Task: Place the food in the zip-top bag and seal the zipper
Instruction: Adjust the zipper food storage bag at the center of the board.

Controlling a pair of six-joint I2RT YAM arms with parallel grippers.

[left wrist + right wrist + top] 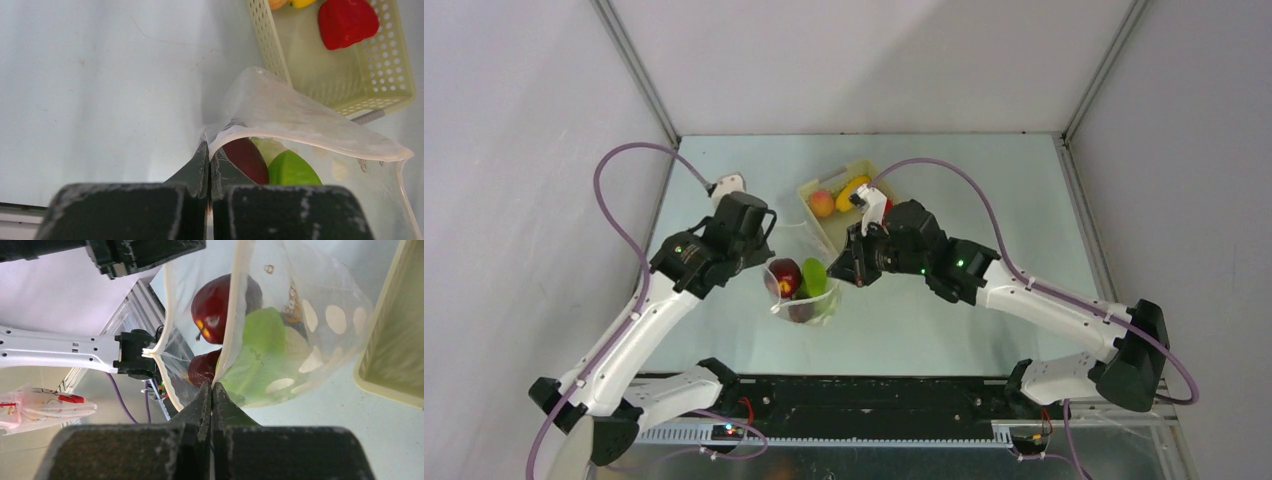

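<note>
The clear dotted zip-top bag (807, 292) stands open at the table's middle, between my two grippers. Inside it are dark red apples (785, 274) and a green fruit (814, 274). My left gripper (767, 258) is shut on the bag's left mouth edge (220, 135). My right gripper (839, 272) is shut on the bag's right mouth edge (226, 355). The zipper strip (167, 330) gapes open. The apple (215, 307) and green fruit (262, 330) show through the plastic. A peach (822, 204), a yellow banana (852, 191) and a red pepper (347, 21) lie in the basket.
The pale yellow slotted basket (821, 228) stands just behind the bag, touching or nearly touching it. In the left wrist view its near wall (380, 102) sits right beyond the bag's mouth. Grey walls close in the table on three sides.
</note>
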